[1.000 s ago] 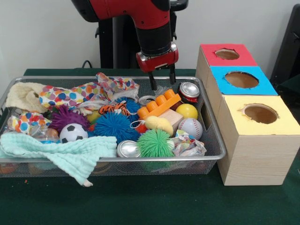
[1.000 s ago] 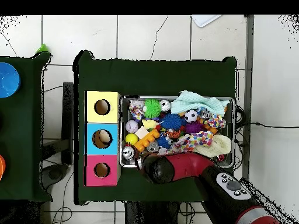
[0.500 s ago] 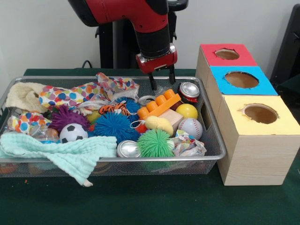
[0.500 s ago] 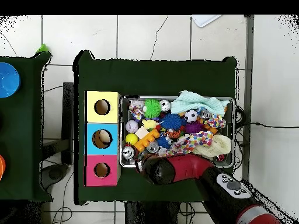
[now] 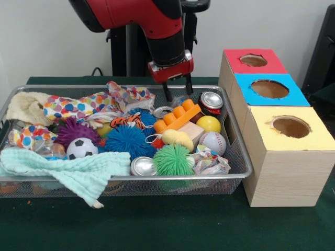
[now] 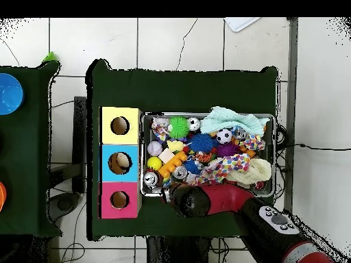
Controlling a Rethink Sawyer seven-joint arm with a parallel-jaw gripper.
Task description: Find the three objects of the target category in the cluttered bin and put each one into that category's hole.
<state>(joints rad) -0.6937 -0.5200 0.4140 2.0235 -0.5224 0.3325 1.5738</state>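
A dark green cloth covers the table (image 5: 167,225), with a pale wall behind it in the front view and white floor tiles around it in the overhead view. On the cloth sits a wire mesh bin (image 5: 238,157), crowded with things. Going left to right in the front view: at nine o'clock a mint green towel (image 5: 63,170) hangs over the near rim; just above it lie a small soccer ball (image 5: 81,148) and a purple spiky ball (image 5: 73,130). A polka-dot cloth (image 5: 94,104) spreads along the far side at eleven o'clock. Near the middle are a blue spiky ball (image 5: 127,140), a silver can (image 5: 143,166) lying by the near rim, and a green spiky ball (image 5: 173,159). An orange toy block (image 5: 178,117) lies tilted at the centre. The gripper (image 5: 177,90) hangs just above the bin's far edge at twelve o'clock, its two dark fingers spread apart and holding nothing. Right of it lie a red can (image 5: 211,101), a yellow ball (image 5: 209,124) and a baseball (image 5: 212,142). At three o'clock stands a wooden box (image 5: 282,178) just beside the bin, with a red hole (image 5: 253,60), a blue hole (image 5: 269,88) and a yellow hole (image 5: 291,126).
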